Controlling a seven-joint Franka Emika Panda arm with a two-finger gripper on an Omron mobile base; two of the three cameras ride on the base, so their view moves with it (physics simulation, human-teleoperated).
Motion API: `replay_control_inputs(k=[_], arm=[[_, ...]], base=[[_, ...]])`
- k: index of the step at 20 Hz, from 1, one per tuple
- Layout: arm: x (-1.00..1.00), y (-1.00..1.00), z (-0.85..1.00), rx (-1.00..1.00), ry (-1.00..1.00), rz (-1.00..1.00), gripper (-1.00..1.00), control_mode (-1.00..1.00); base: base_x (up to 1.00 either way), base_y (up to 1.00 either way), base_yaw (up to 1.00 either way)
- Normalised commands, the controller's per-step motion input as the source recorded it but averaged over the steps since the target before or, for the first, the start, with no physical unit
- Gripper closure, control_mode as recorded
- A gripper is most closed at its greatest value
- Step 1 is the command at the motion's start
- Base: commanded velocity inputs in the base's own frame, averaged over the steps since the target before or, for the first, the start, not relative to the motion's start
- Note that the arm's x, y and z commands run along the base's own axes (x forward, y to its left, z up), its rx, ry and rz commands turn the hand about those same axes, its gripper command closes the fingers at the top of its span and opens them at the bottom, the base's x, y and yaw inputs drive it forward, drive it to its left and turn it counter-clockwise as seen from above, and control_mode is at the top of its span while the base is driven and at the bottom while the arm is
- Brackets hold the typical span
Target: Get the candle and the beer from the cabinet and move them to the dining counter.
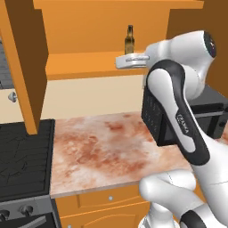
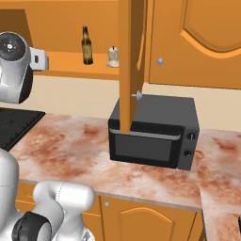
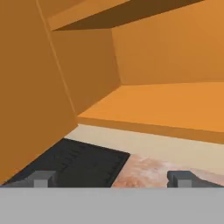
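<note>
Open cabinet door (image 2: pixel 131 66) edge-on just beside candle (image 2: pixel 112 57), above microwave (image 2: pixel 153 134).

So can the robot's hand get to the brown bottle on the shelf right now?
Probably yes. The cabinet doors stand open, the beer stands upright near the shelf's front edge, and the gripper is open with nothing in it. It faces an empty stretch of shelf, though, so it must turn first.
</note>
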Motion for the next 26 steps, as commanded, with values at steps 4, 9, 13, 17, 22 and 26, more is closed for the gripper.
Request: replay_control_inputs(k=[4, 9, 13, 17, 22, 26], arm=[[0.09, -0.45, 0.05, -0.16, 0.00, -0.35, -1.00, -1.00], [0.10, -0.55, 0.00, -0.07, 0.00, -0.31, -1.00, -1.00], [0.22, -0.52, 0.00, 0.00, 0.00, -0.22, -1.00, -1.00], [0.36, -0.42, -0.02, 0.00, -0.02, -0.07, -1.00, -1.00], [0.49, -0.25, -0.02, 0.00, 0.00, 0.00, -1.00, -1.00], [0.47, -0.06, -0.13, 0.00, 0.00, 0.00, -1.00, -1.00]], base=[[0.00, 0.00, 0.00], [0.00, 0.00, 0.00], [0.00, 0.00, 0.00], [0.00, 0.00, 0.00], [0.00, 0.00, 0.00], [0.00, 0.00, 0.00]])
